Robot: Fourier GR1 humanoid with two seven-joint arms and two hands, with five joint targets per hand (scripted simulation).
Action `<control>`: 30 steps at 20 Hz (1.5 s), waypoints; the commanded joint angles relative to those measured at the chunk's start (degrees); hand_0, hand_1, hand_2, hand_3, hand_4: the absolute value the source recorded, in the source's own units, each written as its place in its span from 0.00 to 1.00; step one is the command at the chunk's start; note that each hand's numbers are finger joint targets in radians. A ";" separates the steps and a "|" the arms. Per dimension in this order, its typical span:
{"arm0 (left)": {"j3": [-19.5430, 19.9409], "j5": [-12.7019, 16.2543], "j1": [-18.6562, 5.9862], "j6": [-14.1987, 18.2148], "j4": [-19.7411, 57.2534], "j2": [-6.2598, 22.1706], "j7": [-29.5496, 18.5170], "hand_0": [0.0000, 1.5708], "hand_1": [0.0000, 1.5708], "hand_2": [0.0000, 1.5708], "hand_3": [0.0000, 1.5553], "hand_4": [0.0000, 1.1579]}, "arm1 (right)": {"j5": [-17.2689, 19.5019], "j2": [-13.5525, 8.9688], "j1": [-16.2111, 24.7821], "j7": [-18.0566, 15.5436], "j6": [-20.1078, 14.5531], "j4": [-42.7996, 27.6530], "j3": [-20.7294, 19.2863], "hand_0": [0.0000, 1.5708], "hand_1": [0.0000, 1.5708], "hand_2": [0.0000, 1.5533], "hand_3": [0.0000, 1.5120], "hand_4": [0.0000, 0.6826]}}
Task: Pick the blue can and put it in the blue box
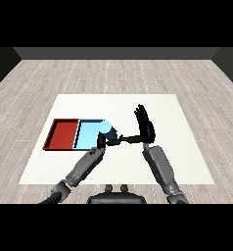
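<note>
The blue can (108, 130) is tilted at the right edge of the light blue tray (86, 135), its rounded top showing above my left hand (102, 141). That hand is curled round the can's lower part, hiding most of its body. Whether the can rests on the tray floor or hangs just above it, I cannot tell. My right hand (145, 125) is to the right of the can, its fingers straight and pointing away from me. Its thumb reaches left toward the left hand's fingertips.
A red tray (63, 133) lies directly left of the blue tray, sharing a side with it. Both sit on the left half of the white table (179, 159). Grey wooden floor surrounds the table.
</note>
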 commanded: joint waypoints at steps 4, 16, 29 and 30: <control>4.60 -1.98 -1.01 0.80 -1.35 4.29 2.15 1.00 1.00 1.00 0.95 1.00 | -5.88 -4.14 7.81 2.15 1.85 -14.33 -7.10 0.00 0.00 0.00 0.00 0.00; 15.07 -3.87 -10.74 -7.78 20.75 12.05 4.44 1.00 1.00 1.00 0.97 0.95 | -5.63 -4.54 6.74 -0.52 2.20 -6.52 -13.32 0.00 0.00 0.00 0.00 0.00; 14.87 -8.70 -16.53 -4.08 49.01 7.88 14.01 0.86 0.86 0.81 0.76 0.81 | -6.72 -3.00 7.80 -3.27 4.15 -2.37 -14.36 0.00 0.00 0.00 0.00 0.00; 15.48 -8.17 -16.40 -4.91 49.96 9.10 16.67 0.79 0.79 0.73 0.71 0.80 | -7.07 -4.31 7.85 -4.98 6.73 0.79 -15.44 0.00 0.00 0.00 0.00 0.00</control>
